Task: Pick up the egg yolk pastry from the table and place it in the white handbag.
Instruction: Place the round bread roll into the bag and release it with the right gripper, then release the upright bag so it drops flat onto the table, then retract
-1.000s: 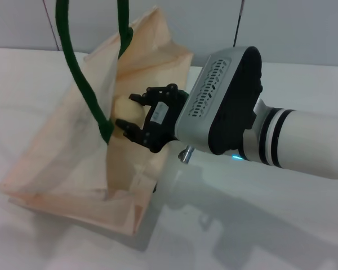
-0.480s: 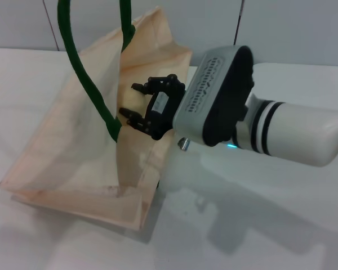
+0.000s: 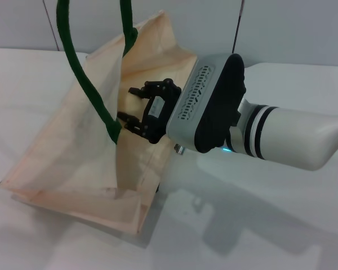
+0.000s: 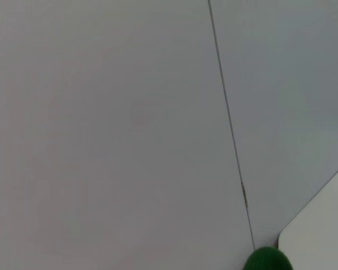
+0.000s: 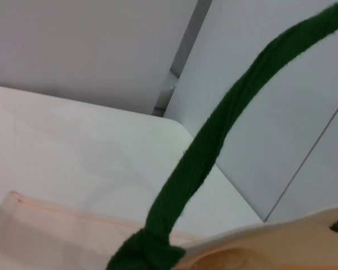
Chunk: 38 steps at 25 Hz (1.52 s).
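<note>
The white handbag (image 3: 67, 152) stands open on the table, its dark green handles (image 3: 81, 73) pulled up past the top of the head view. My right gripper (image 3: 128, 104) reaches into the bag's mouth from the right. It is closed on the pastry between its black fingers (image 3: 136, 120). The egg yolk pastry shows in the head view. In the right wrist view a green handle (image 5: 214, 140) crosses above the bag's cream edge (image 5: 73, 225). A bit of green handle (image 4: 267, 260) shows in the left wrist view. My left gripper is out of view.
The white table (image 3: 259, 225) runs around the bag, with grey wall panels (image 3: 304, 28) behind it. My right arm's white forearm (image 3: 298, 140) stretches over the table's right side.
A second ago the pastry sat between my right gripper's fingers at the bag's mouth. It is still between them. The arm has shifted slightly left.
</note>
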Available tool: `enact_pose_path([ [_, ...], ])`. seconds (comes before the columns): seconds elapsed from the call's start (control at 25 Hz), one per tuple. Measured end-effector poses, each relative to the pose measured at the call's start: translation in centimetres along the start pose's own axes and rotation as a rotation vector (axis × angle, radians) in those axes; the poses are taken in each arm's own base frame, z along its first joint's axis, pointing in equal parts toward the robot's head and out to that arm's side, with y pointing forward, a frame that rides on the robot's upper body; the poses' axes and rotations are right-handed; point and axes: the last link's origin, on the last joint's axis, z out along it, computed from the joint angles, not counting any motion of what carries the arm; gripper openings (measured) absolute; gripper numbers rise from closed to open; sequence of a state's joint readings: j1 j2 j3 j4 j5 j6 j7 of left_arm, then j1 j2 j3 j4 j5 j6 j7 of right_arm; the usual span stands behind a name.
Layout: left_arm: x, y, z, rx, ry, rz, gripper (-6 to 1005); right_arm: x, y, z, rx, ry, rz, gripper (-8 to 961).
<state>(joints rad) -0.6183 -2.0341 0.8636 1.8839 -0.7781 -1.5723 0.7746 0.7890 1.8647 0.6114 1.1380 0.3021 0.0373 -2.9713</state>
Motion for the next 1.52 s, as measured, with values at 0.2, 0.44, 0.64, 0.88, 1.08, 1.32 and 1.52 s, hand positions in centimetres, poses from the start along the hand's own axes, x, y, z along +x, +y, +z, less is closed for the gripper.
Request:
enact_pose_path([
  [0.2,0.0,0.0,0.0,0.001,0.001,0.0,120,0.0,0.1,0.3,0.002,0.018,-0.001,505],
  [0.44,0.1,0.0,0.0,0.002,0.001,0.001,119,-0.3,0.2,0.5,0.004,0.015,0.01,522],
  [0.64,0.1,0.0,0.0,0.001,0.003,0.002,119,-0.2,0.3,0.6,0.005,0.022,0.013,536],
  [0.88,0.1,-0.1,0.0,0.005,0.003,0.0,119,-0.3,0.3,0.9,0.018,0.047,0.021,710],
  [1.08,-0.3,-0.5,-0.2,0.017,0.002,-0.016,120,0.5,-1.2,-0.1,0.096,0.095,0.042,760],
  [1.32,-0.4,-1.0,-0.5,0.034,0.01,-0.041,158,1.8,-3.3,-2.3,0.216,0.117,0.062,788],
  [1.52,-0.5,-1.0,-0.5,0.03,0.007,-0.047,206,2.3,-4.7,-3.4,0.28,0.15,0.096,786],
])
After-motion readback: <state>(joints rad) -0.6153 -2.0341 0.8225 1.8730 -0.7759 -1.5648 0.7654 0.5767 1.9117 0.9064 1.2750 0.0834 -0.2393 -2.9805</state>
